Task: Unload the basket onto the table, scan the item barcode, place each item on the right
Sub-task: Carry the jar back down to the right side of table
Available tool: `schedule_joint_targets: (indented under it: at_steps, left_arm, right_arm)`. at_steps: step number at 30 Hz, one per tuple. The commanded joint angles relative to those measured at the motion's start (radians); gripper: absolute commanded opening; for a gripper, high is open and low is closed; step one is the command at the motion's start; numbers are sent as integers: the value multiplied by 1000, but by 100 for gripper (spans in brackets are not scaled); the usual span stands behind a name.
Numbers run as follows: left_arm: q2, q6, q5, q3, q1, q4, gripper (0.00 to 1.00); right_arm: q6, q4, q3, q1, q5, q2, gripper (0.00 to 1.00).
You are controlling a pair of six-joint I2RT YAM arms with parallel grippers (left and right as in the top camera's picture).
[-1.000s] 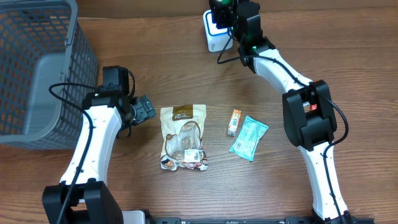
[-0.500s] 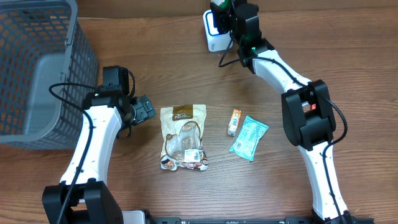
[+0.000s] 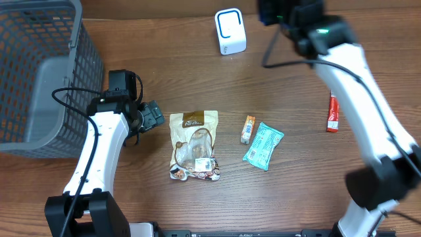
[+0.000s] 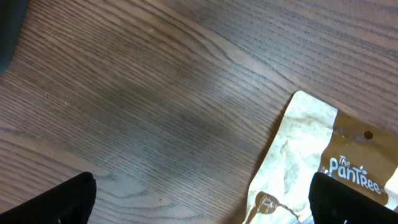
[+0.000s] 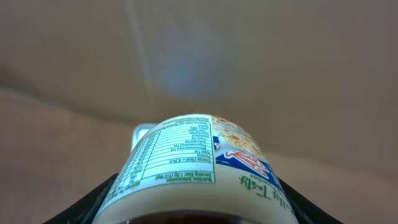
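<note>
We find pouch (image 3: 193, 145) just right of left gripper (image 3: 156, 117), basket (image 3: 39, 72) left behind it. Scanner (image 3: 230, 31) left of right gripper (image 3: 273, 11), cup (image 5: 193, 155) between its fingers (image 5: 78, 210); bar (image 3: 247, 129), packet (image 3: 263, 145), stick (image 3: 333, 113) before it.

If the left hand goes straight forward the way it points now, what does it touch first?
Most likely the brown snack bag: the open left hand points toward its upper left corner, and nothing shows between them. Its height is unclear, so it might pass over the bag.
</note>
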State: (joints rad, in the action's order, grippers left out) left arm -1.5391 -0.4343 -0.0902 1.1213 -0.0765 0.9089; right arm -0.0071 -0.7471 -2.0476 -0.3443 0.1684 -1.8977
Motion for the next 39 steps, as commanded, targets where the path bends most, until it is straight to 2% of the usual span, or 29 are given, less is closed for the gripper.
schedule_joint_targets:
  at_steps: [1,3,5,7,10,23,30,39]
  left_arm:
    - [2,11,-11,14,-2,0,100]
    - [2,11,-11,14,-2,0,100]
    - [2,11,-11,14,-2,0,100]
    - [2,11,-11,14,-2,0,100]
    - [2,11,-11,14,-2,0,100]
    - [2,11,-11,14,-2,0,100]
    - [2,11,-11,14,-2,0,100]
    - [2,11,-11,14,-2,0,100]
  right_arm:
    - [-8,-160,-7,42,29,30,4]
    - [14,-332,-6,63,15,31,9]
    - [28,-461,10,85,-22,23,9]
    - [33,-549,59,105,-55,22,9]
    - [34,-591,166,126,-58,22,6]
    - [37,-315,631,206,-57,22,5]
    - [37,-164,759,228,-58,22,5]
    - [37,-59,822,229,-45,22,6]
